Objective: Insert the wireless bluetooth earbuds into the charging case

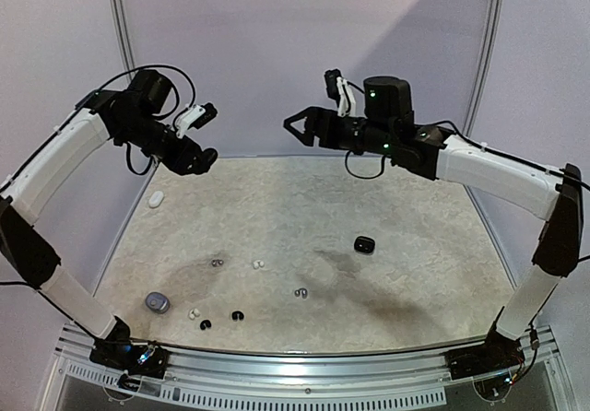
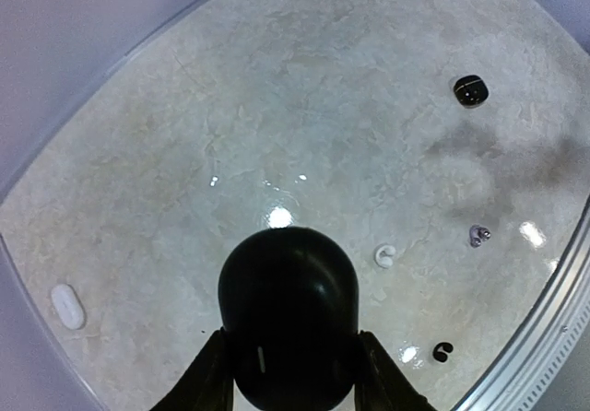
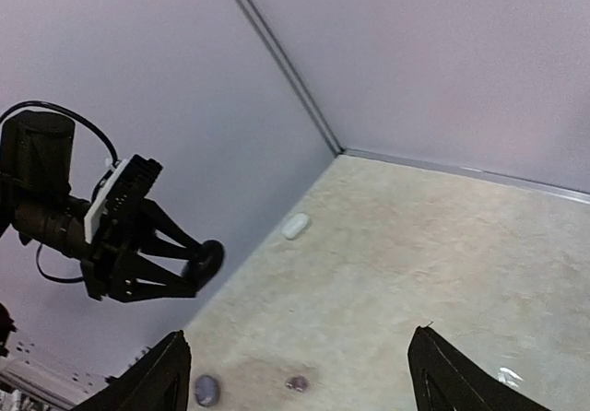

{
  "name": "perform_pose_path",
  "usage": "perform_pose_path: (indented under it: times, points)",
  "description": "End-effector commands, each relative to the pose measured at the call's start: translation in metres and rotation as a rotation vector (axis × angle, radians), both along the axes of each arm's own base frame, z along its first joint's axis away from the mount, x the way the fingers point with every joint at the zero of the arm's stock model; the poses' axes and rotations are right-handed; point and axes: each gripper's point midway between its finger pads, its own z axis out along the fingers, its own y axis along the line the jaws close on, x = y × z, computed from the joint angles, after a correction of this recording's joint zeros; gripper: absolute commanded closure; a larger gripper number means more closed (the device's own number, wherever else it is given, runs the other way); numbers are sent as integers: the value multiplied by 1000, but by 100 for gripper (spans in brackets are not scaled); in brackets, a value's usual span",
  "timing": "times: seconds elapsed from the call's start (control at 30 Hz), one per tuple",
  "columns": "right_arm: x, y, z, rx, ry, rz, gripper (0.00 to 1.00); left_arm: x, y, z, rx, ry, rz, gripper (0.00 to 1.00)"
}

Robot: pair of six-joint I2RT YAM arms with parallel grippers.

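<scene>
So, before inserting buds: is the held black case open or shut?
Shut, apparently: the black case in the left gripper shows no raised lid.

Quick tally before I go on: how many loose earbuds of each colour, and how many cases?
Black earbuds: 2
White earbuds: 2
Silvery grey earbuds: 2
Cases: 4 (white case, grey case, loose black case, held black case in left gripper)
Total: 10

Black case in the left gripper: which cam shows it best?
Left wrist. The black case fills the lower centre, clamped between the left gripper's fingers, its glossy face in full view. Top external shows only a small dark blob at the fingertips; right wrist shows it side-on, small, far off.
</scene>
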Motion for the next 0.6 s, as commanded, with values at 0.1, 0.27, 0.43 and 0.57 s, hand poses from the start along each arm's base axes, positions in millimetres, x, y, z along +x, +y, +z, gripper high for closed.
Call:
perform_pose_path:
  times: [0.1, 0.27, 0.43, 0.57]
  points:
    - [-45, 73, 51, 353, -14, 121, 18, -18, -21, 67, 140, -425, -72, 100]
    - [-58, 96, 46, 367, -16, 169, 20, -26, -44, 94, 100, -559, -95, 100]
    - [-59, 102, 42, 387, -9, 184, 27, -34, -49, 89, 129, -570, -122, 100]
    - [-66, 115, 47, 420, -6, 261, 36, -35, -52, 89, 126, -577, -130, 100]
